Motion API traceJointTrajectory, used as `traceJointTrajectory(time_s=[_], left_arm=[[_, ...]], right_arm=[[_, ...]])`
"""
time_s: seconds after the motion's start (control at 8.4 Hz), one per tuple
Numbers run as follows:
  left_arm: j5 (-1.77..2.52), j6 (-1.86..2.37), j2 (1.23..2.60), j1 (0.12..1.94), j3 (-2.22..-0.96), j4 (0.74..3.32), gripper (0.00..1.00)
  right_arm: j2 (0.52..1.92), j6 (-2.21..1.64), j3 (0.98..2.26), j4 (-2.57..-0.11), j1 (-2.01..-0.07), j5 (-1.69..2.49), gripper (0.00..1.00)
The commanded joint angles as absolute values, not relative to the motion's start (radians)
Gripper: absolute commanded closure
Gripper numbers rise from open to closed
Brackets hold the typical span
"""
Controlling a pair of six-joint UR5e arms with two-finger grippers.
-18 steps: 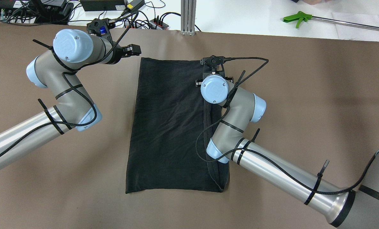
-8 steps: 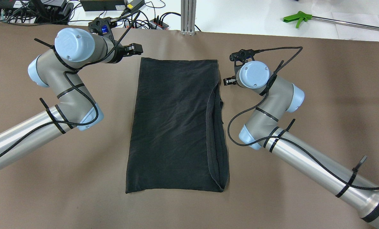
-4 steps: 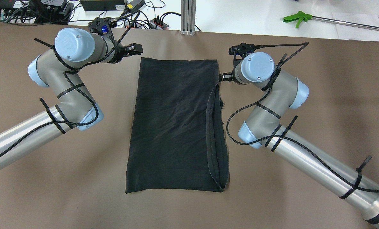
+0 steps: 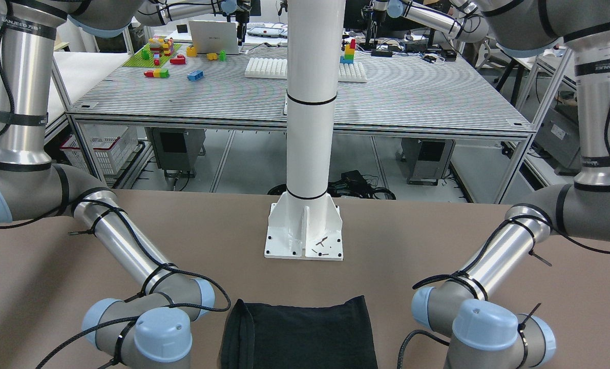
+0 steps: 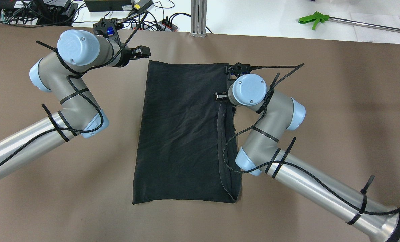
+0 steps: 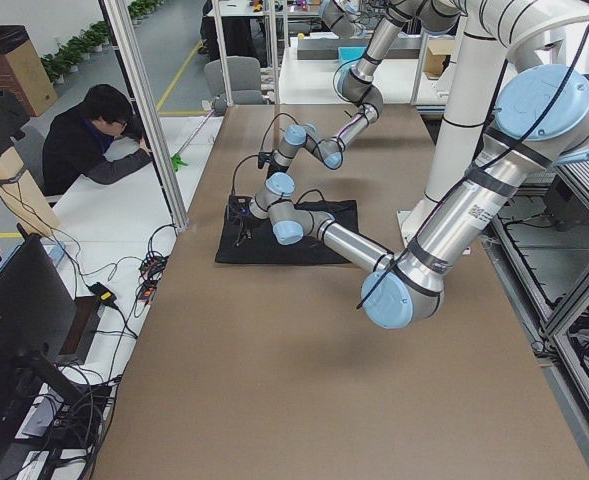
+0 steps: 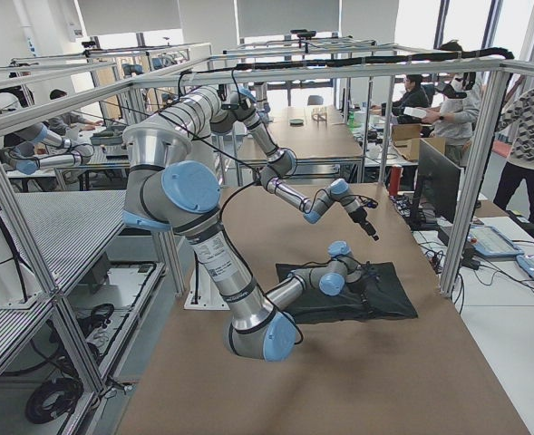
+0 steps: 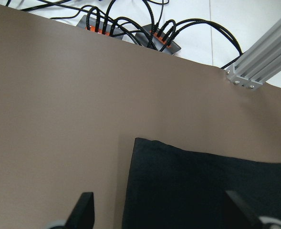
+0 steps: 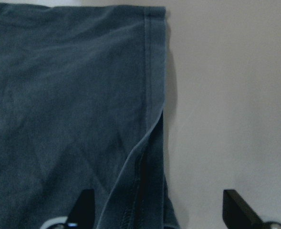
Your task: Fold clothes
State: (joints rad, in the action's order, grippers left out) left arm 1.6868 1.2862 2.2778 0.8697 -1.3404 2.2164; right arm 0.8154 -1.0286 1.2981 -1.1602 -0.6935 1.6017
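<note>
The black garment lies flat on the brown table as a folded rectangle, with a hemmed layer edge curling along its right side. It also shows in the front view. No white-yellow mark shows. My left gripper is open and empty, just beyond the garment's far left corner; its fingers frame that corner. My right gripper is open and empty over the garment's right hemmed edge, near the far right corner. One finger is over the cloth, the other over bare table.
A green-handled tool lies on the white bench beyond the table. A power strip with cables and an aluminium post stand at the far edge. The white column base stands at the robot's side. A person sits at the bench.
My right gripper has moved left and back toward the robot, from beside the garment's far right corner to over its right hemmed edge. The left arm and the garment have not moved.
</note>
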Motion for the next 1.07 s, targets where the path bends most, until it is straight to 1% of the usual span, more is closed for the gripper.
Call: traceJointTrajectory(time_s=[0.0, 0.48, 0.6, 0.83, 0.95], left_arm=[[1.686, 1.289, 2.278, 0.870, -1.341, 2.217, 0.05], [1.681, 1.295, 2.287, 0.862, -1.339, 2.214, 0.05], [1.680, 1.296, 2.292, 0.861, -1.339, 2.212, 0.05], [1.680, 1.298, 2.296, 0.859, -1.339, 2.210, 0.05], [1.681, 1.298, 2.298, 0.859, -1.339, 2.210, 0.05]], right_arm=[[0.815, -1.080, 1.296, -1.184, -0.637, 1.563, 0.06], [0.842, -1.072, 1.298, -1.186, -0.621, 1.555, 0.06], [0.863, -1.065, 1.327, -1.201, -0.624, 1.568, 0.06], [0.951, -0.987, 1.490, -1.311, -0.653, 1.623, 0.06], [1.010, -0.983, 1.546, -1.318, -0.653, 1.628, 0.06]])
